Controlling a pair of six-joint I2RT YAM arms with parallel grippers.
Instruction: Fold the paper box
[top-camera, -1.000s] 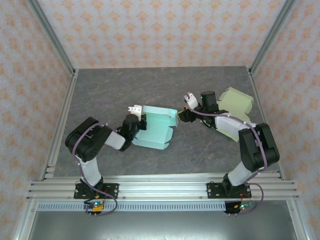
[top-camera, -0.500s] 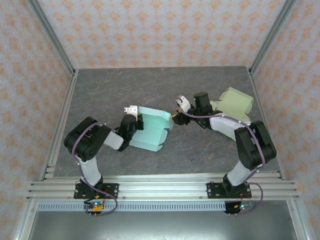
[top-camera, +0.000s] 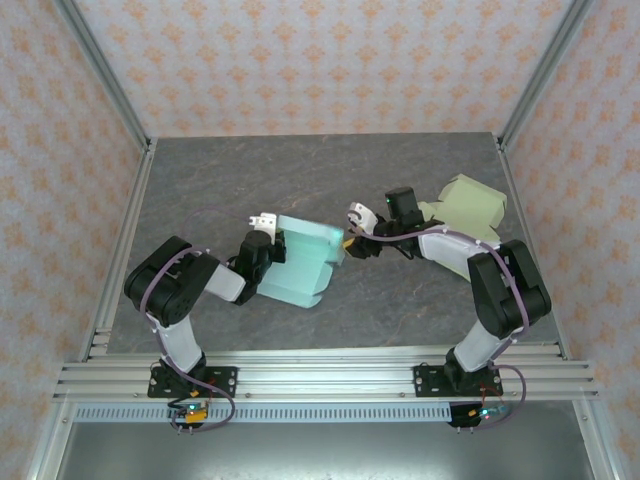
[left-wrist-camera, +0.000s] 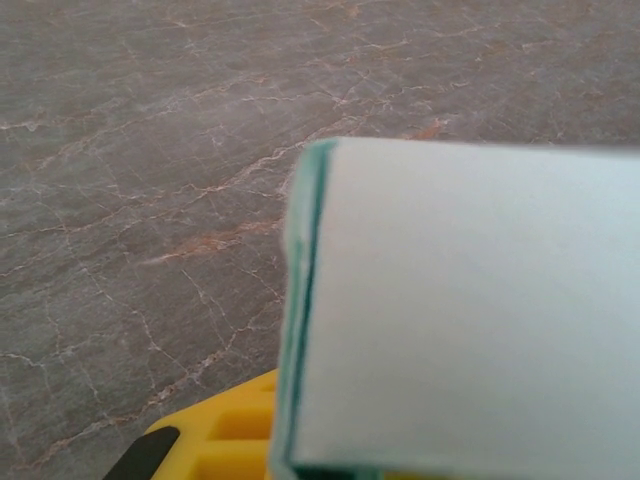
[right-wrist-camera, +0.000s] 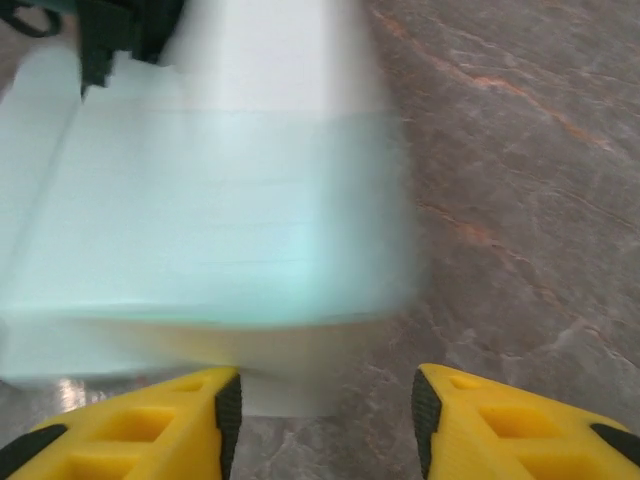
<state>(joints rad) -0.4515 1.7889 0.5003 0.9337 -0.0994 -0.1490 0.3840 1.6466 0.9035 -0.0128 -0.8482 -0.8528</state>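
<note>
The pale mint paper box (top-camera: 303, 262) lies partly folded near the table's middle. My left gripper (top-camera: 268, 250) is shut on its left edge; in the left wrist view the box panel (left-wrist-camera: 470, 310) covers the yellow finger (left-wrist-camera: 215, 445). My right gripper (top-camera: 347, 240) is at the box's right end, its yellow fingers (right-wrist-camera: 140, 430) standing open. In the right wrist view the box (right-wrist-camera: 220, 230) looms just ahead of the jaws, a flap (right-wrist-camera: 300, 385) reaching between them without being clamped.
A second, pale yellow-green paper box (top-camera: 470, 205) sits at the right rear, behind my right arm. The grey stone-pattern tabletop (top-camera: 300, 170) is bounded by aluminium rails at the left (top-camera: 125, 240) and right.
My left gripper has drawn the mint box a little left and toward me. The right gripper has followed leftward, up to the box's right end.
</note>
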